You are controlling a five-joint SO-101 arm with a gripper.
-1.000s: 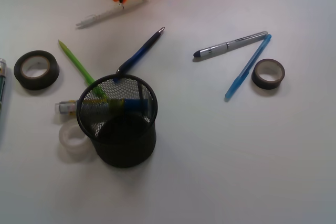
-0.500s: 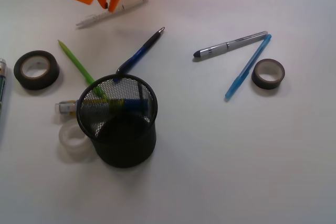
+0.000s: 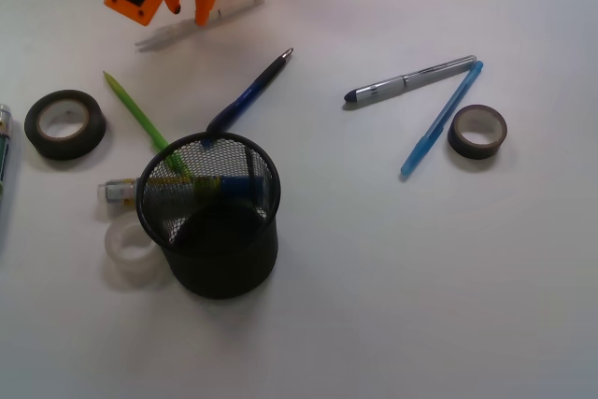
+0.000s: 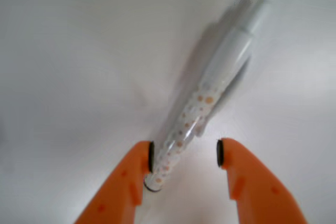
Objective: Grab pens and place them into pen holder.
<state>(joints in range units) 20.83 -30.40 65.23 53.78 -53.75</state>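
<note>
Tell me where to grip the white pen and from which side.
Grip the white pen on its slim dotted barrel, from above, one finger on each long side. It lies flat on the table, so only a top approach fits. The claw already straddles that end, neither pad touching, jaws open.

The matt orange plastic gripper [image 4: 184, 156] carries small black pads [image 4: 219, 153], possibly rubber, though the view is blurred. The white dotted plastic pen [image 4: 202, 108] looks smooth and glossy. The black wire-mesh cylindrical pen holder [image 3: 213, 221] is matt metal on a smooth white table [image 3: 420, 277].
</note>
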